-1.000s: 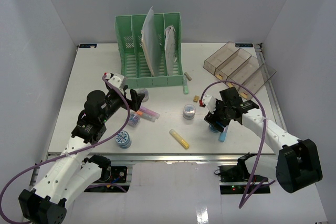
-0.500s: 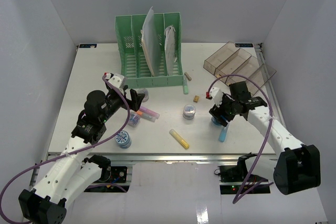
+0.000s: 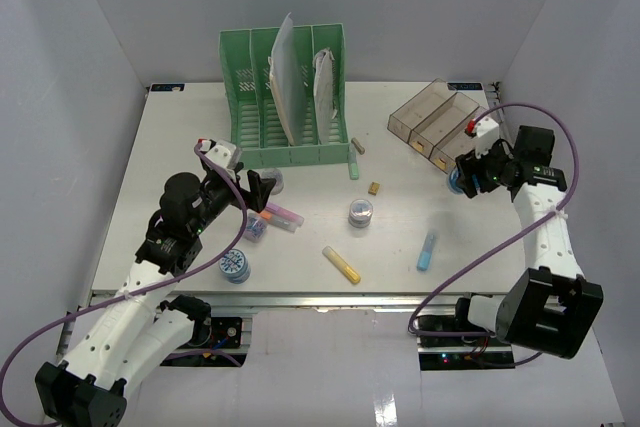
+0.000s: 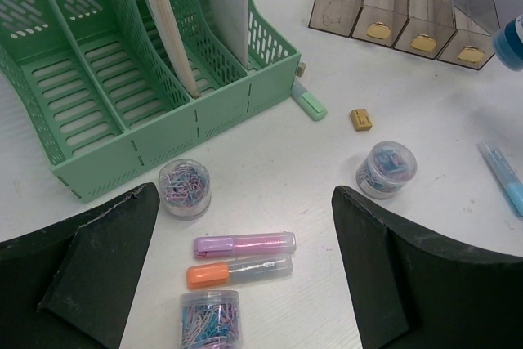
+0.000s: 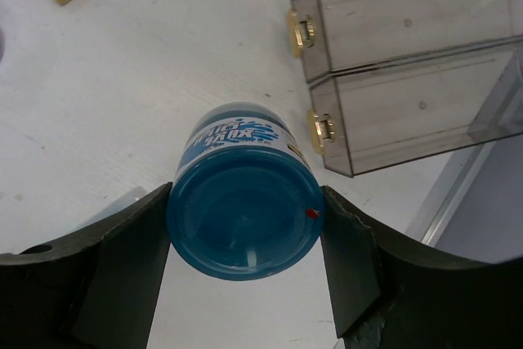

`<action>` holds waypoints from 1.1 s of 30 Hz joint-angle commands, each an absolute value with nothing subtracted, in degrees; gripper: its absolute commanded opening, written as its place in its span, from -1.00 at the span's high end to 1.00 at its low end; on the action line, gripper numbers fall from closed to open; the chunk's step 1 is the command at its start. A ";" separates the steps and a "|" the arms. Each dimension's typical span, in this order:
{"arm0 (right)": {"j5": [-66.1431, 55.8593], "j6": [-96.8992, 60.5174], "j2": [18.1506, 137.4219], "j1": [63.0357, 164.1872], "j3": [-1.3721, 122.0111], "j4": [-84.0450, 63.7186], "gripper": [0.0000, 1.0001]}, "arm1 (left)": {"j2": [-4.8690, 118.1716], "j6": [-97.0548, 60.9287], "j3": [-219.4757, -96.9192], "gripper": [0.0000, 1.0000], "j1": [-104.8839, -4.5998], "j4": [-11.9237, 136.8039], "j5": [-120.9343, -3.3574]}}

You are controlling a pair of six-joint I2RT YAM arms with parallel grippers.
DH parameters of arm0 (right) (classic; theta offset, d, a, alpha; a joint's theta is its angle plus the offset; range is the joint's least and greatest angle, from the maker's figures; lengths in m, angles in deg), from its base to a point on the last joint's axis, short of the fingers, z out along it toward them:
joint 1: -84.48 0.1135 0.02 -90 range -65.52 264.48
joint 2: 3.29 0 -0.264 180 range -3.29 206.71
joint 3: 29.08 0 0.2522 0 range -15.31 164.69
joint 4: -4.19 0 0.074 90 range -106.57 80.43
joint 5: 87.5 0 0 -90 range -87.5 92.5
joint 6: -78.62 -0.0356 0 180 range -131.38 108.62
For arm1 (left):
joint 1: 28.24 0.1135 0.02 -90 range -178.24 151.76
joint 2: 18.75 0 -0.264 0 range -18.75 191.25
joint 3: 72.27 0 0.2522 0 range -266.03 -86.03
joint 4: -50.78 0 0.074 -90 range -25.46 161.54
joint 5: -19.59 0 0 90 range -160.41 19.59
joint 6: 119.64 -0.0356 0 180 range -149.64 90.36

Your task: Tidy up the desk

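The desk (image 3: pixel 170 157) is a white tabletop strewn with small items. My right gripper (image 3: pixel 463 179) is shut on a blue round jar (image 5: pixel 243 214), held above the desk just in front of the clear brown compartment tray (image 3: pixel 455 125); both fingers press its sides. My left gripper (image 4: pixel 245 194) hangs open over a purple highlighter (image 4: pixel 245 243) and an orange highlighter (image 4: pixel 239 270), holding nothing. Three jars of paper clips stand near it, one by the rack (image 4: pixel 185 187), one nearest the wrist (image 4: pixel 210 320) and one to the right (image 4: pixel 386 168).
A green file rack (image 3: pixel 285 97) with papers stands at the back. A yellow highlighter (image 3: pixel 341 264), a blue highlighter (image 3: pixel 427 249), a green highlighter (image 3: pixel 354 168), a tan eraser (image 3: pixel 374 188) and a round blue tin (image 3: pixel 235 264) lie about. The metal rail (image 3: pixel 300 297) runs along the front.
My right arm has carried the blue jar up and to the right, from beside the blue highlighter to the front of the brown tray. The left arm has not moved.
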State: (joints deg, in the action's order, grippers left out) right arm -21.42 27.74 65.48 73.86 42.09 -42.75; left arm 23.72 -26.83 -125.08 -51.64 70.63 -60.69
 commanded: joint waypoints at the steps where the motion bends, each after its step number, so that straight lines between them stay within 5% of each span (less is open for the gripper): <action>1: -29.10 23.73 69.45 68.15 46.90 -34.89 0.67 | 22.42 -26.94 -125.12 -0.96 -51.62 71.20 -59.79; 33: -16.78 13.10 99.30 61.11 63.13 -11.46 0.59 | 21.47 -26.37 -126.55 -0.96 -51.71 73.24 -57.26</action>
